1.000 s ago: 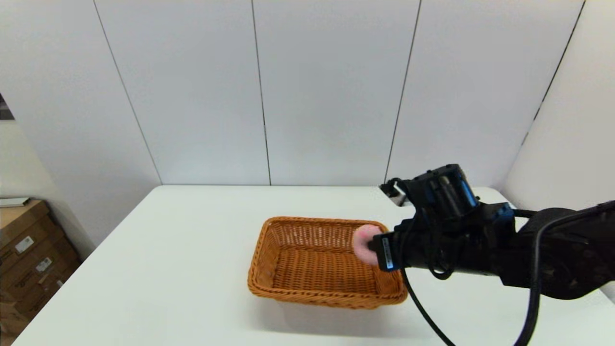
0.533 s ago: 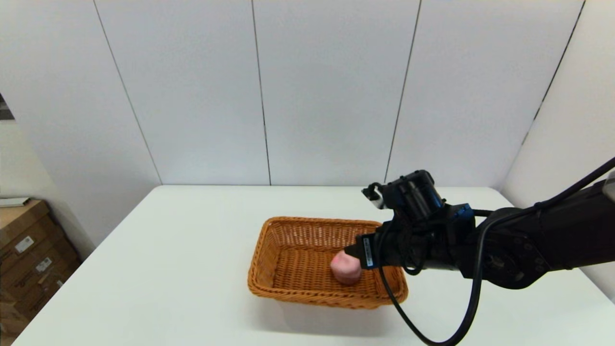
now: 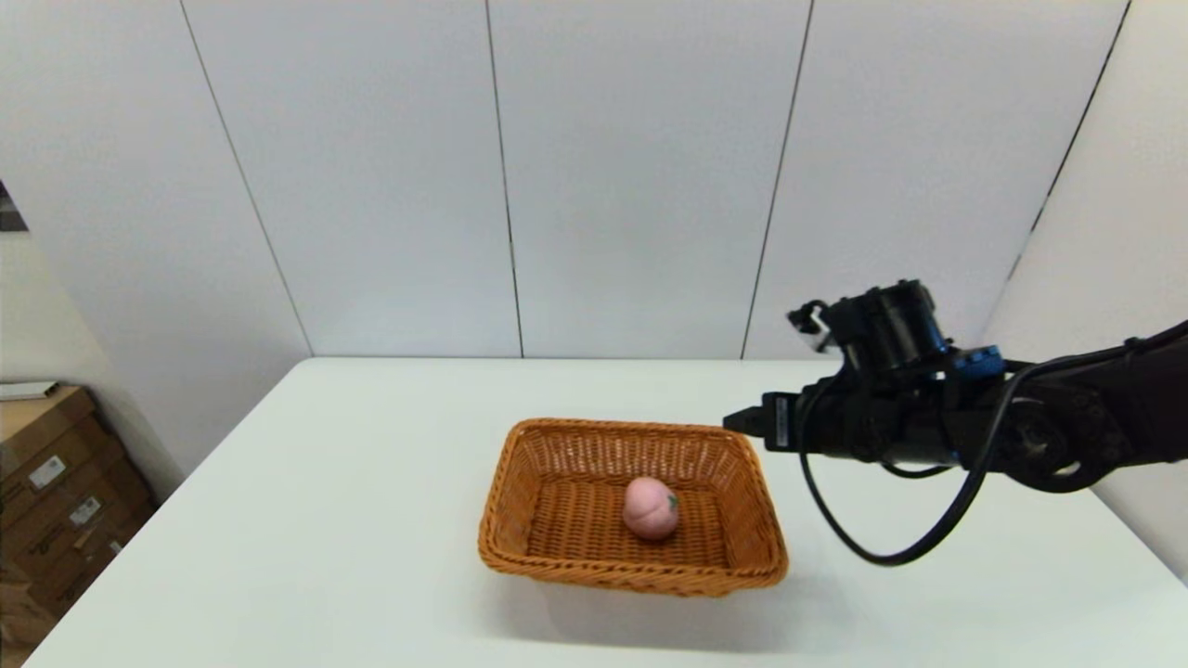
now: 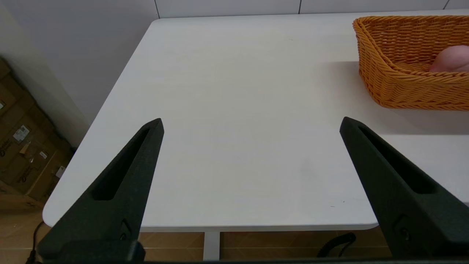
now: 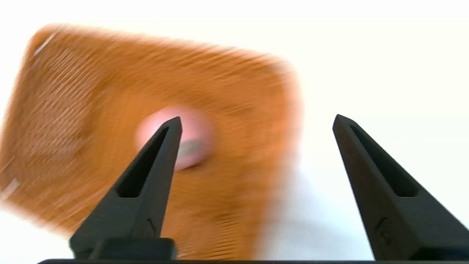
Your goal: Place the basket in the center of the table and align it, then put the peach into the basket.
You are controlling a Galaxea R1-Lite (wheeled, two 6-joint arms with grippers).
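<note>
Now you have the large white rectangular table [image 3: 306,520] bearing the orange-brown woven wicker basket [image 3: 520,501] near its middle, your empty right gripper [image 5: 256,123] spread wide just beyond its right rim, and the small pale pink toy peach [image 3: 650,507] resting on the basket floor.

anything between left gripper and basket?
No: in the left wrist view, only bare table lies between the left gripper and the basket.
</note>
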